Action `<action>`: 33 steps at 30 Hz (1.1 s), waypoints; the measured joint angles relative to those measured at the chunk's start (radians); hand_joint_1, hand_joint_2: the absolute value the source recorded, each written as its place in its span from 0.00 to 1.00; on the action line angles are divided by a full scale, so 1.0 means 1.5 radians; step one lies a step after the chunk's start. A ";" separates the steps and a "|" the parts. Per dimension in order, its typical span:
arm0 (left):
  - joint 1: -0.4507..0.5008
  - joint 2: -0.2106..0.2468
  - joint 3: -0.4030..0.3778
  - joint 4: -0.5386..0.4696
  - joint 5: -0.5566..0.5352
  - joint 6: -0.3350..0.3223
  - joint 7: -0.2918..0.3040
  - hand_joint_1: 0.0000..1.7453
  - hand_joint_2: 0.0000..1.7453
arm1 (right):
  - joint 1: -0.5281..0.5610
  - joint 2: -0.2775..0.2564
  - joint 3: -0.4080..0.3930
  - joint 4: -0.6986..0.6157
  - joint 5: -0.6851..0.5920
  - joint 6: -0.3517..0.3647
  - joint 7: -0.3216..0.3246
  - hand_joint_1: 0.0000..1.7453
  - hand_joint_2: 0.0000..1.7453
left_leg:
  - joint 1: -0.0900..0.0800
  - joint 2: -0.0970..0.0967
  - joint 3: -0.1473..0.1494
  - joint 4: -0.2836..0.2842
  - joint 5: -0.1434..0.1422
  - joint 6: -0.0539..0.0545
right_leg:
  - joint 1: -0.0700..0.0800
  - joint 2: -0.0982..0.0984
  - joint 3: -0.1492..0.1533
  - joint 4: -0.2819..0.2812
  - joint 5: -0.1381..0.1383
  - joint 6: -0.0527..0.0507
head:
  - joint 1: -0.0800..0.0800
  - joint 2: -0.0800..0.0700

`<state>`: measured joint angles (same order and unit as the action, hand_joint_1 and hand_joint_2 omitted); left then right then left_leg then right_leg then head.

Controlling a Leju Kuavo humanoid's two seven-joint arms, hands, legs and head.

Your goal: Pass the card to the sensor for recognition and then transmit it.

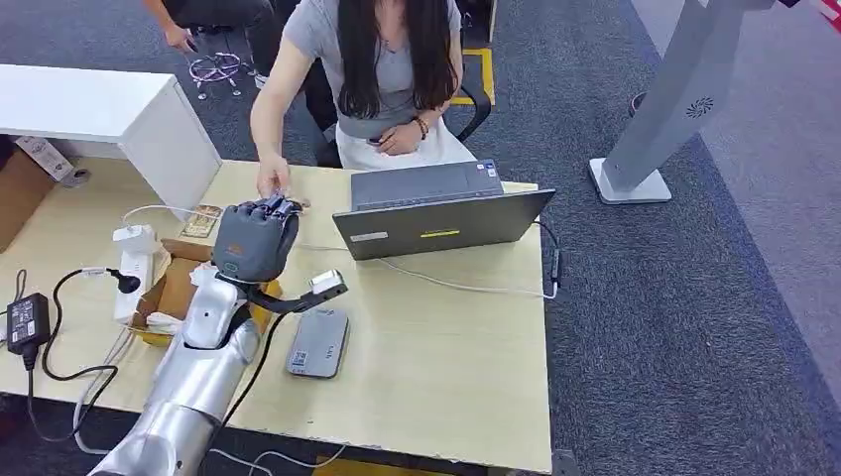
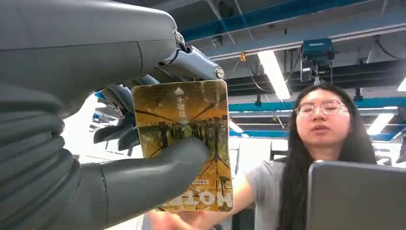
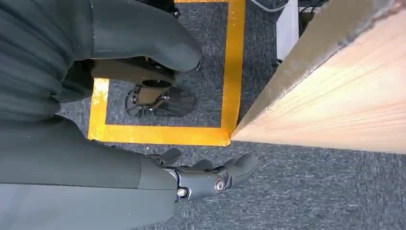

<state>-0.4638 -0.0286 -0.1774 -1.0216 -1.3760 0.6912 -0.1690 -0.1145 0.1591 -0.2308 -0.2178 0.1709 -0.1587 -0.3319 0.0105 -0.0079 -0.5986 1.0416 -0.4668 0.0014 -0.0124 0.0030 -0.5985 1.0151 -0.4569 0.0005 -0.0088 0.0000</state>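
My left hand (image 1: 256, 238) is raised over the far left part of the table and pinches a yellow-brown card (image 2: 191, 124) between thumb (image 2: 158, 167) and fingers. The card stands upright in the left wrist view, its printed face toward the camera. A person's hand (image 1: 272, 181) reaches to the top of my left hand, right at the card's edge. The grey card sensor (image 1: 319, 342) lies flat on the table beside my left forearm. My right hand (image 3: 201, 179) hangs below the table edge, fingers apart and holding nothing.
A person sits across the wooden table (image 1: 456, 357) behind an open grey laptop (image 1: 441, 213). A second card (image 1: 201, 220) lies at the far left. A cardboard box (image 1: 174, 293), a power strip (image 1: 134, 263) and cables crowd the left side.
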 joint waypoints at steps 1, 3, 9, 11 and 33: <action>-0.001 0.000 -0.002 0.001 0.001 0.000 0.000 1.00 1.00 | 0.000 0.000 0.000 0.000 0.000 0.000 0.000 0.00 1.00 | 0.000 0.000 0.000 0.000 0.000 0.000 | 0.000 0.000 0.000 0.000 0.000 0.000 | 0.000 0.000; -0.003 -0.001 -0.003 0.004 0.001 0.000 0.001 1.00 1.00 | 0.000 0.000 0.000 0.000 0.002 0.000 0.000 0.00 1.00 | 0.000 0.000 0.000 0.000 0.000 0.000 | 0.000 0.000 0.000 0.000 0.000 0.000 | 0.000 0.000; -0.005 -0.011 -0.010 0.008 0.024 0.000 -0.001 1.00 1.00 | 0.001 0.000 -0.003 0.000 0.006 0.001 0.000 0.00 1.00 | 0.000 0.000 0.000 0.000 0.000 0.000 | 0.000 0.000 0.000 0.000 0.000 0.000 | 0.000 0.000; 0.006 -0.015 -0.019 -0.004 0.034 -0.003 -0.002 1.00 1.00 | 0.002 0.000 -0.004 0.000 0.006 0.001 -0.003 0.00 1.00 | 0.000 0.000 0.000 0.000 0.000 0.000 | 0.000 0.000 0.000 0.000 0.000 0.000 | 0.000 0.000; 0.342 0.014 -0.145 -0.275 0.063 -0.219 0.095 1.00 1.00 | 0.042 -0.003 -0.081 0.000 -0.022 -0.017 -0.039 0.00 1.00 | 0.000 0.002 -0.001 0.000 -0.003 0.004 | 0.000 0.001 0.000 -0.002 -0.002 0.003 | 0.000 0.000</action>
<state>0.0499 -0.0080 -0.3944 -1.4347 -1.2810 0.3628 -0.0272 -0.0516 0.1549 -0.3517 -0.2174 0.1373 -0.1842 -0.3907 0.0101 -0.0048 -0.6002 1.0415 -0.4718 0.0070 -0.0124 0.0039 -0.5978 1.0126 -0.4601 0.0048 -0.0084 0.0000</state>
